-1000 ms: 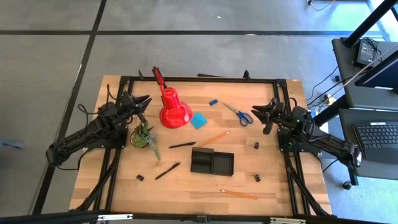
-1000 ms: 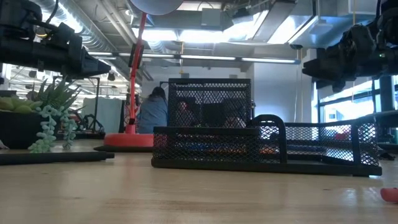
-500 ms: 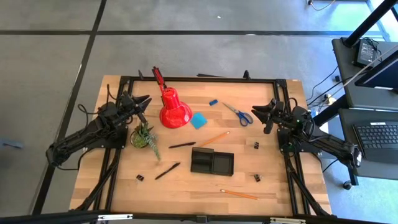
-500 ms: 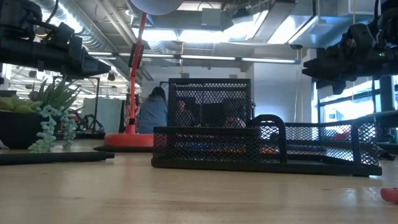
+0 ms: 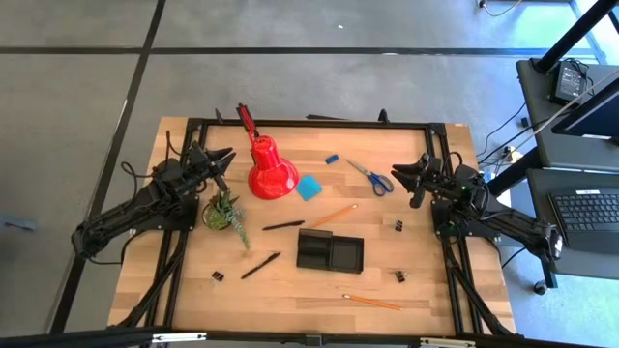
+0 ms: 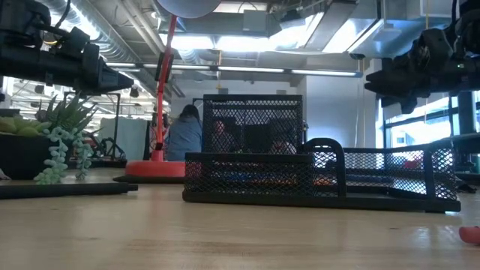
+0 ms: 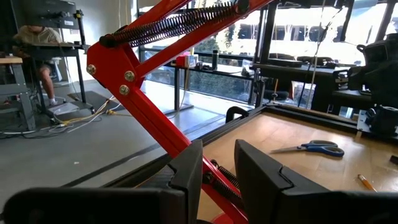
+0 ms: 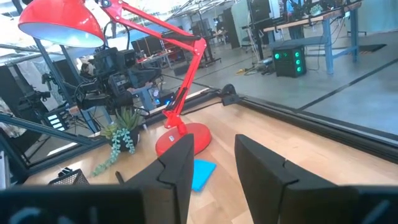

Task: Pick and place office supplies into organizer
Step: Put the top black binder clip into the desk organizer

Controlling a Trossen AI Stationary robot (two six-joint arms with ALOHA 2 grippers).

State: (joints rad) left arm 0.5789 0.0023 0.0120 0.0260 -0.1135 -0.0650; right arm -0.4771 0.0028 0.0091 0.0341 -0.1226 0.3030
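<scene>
The black mesh organizer (image 5: 329, 251) rests on the table's near middle, also filling the low view (image 6: 315, 180). Blue-handled scissors (image 5: 370, 177) lie toward the far right, close in front of my right gripper (image 5: 398, 178), which hovers open above the table. A light-blue note pad (image 5: 309, 187), a small blue eraser (image 5: 332, 159), orange pencils (image 5: 332, 215) (image 5: 372, 302), black pens (image 5: 282, 225) (image 5: 259, 266) and binder clips (image 5: 397, 225) (image 5: 218, 276) lie scattered. My left gripper (image 5: 225, 159) hovers open at the far left beside the red lamp (image 5: 271, 174).
The red desk lamp stands on its round base (image 6: 157, 169) at far centre-left, its sprung arm (image 7: 161, 37) right before my left fingers. A small green potted plant (image 5: 224, 215) sits under the left arm. A person (image 6: 184, 135) sits beyond the table.
</scene>
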